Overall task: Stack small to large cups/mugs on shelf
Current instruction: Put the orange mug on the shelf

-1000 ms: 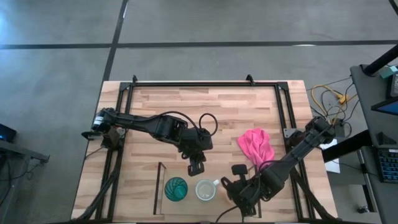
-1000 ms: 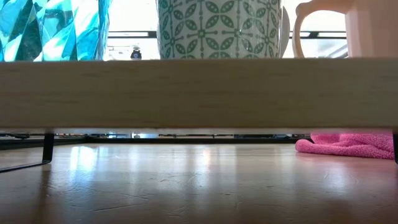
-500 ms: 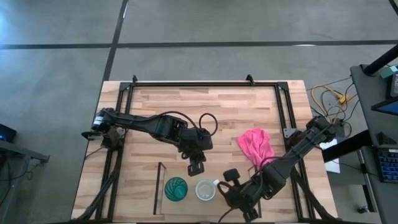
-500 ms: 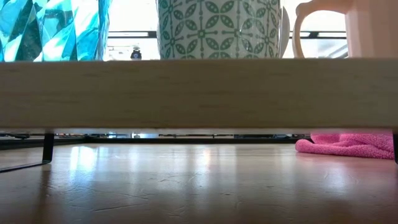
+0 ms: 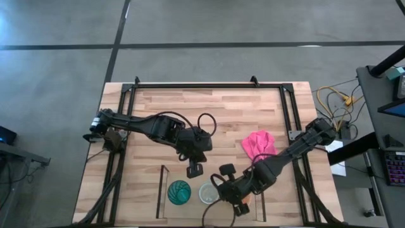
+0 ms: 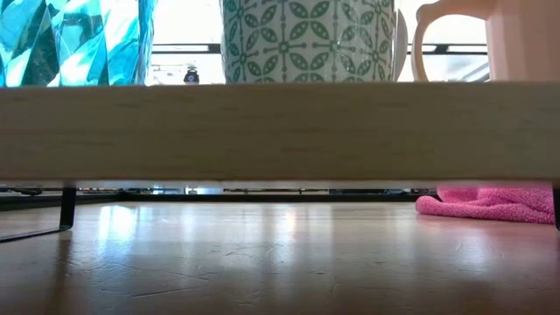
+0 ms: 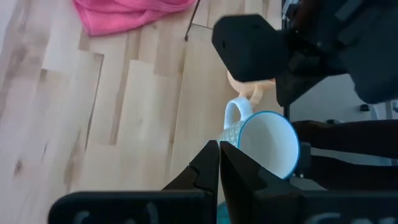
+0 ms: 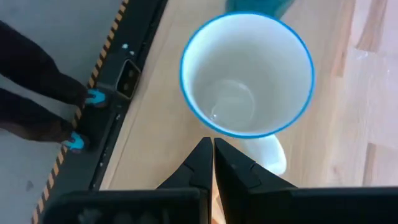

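A: So, where do the cups stand?

B: On the shelf [image 5: 163, 190] at the table's near edge. The teal ribbed tumbler [image 5: 179, 192] is at the left, the white mug [image 5: 207, 194] with the blue rim just beside it. The orange mug [image 7: 252, 84] is mostly hidden: from above only a sliver shows under the right arm, and the left wrist view catches a pale orange patch behind the white mug's handle.

A: And the grippers?

B: The right gripper [image 8: 212, 152] hangs just above the white mug's handle side, its fingers pressed together with nothing between them. The left gripper [image 5: 193, 168] hovers over bare wood just behind the shelf, fingers likewise closed and empty.

A: Anything else?

B: A pink cloth [image 5: 259, 145] lies on the table [image 5: 221, 107] behind the right arm. The low view cuts all three cups off above a wooden board.
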You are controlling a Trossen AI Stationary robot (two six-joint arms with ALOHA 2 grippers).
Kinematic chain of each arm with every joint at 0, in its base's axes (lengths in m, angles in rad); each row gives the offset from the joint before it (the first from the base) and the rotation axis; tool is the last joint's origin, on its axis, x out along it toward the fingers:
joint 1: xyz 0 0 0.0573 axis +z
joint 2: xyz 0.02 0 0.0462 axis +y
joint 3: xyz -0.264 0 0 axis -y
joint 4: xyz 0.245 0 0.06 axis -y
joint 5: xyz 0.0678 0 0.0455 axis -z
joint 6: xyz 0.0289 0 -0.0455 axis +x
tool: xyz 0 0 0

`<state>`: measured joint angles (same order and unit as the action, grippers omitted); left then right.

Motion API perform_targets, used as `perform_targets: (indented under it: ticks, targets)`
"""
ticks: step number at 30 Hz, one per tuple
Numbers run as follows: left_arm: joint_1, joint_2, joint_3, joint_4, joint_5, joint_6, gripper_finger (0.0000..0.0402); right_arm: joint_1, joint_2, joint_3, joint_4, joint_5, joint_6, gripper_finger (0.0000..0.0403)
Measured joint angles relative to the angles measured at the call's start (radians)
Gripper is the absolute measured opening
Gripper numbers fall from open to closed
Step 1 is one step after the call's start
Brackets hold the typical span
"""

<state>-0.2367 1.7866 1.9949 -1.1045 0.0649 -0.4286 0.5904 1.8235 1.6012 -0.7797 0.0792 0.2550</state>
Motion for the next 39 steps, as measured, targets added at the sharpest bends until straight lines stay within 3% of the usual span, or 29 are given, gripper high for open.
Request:
perform_targets:
  ticks: [39]
  targets:
    - [0.005,-0.023,-0.004,-0.012,-0.045,0.052,0.0,-0.052,0.041,-0.001,-0.17,-0.026,0.003,0.0008]
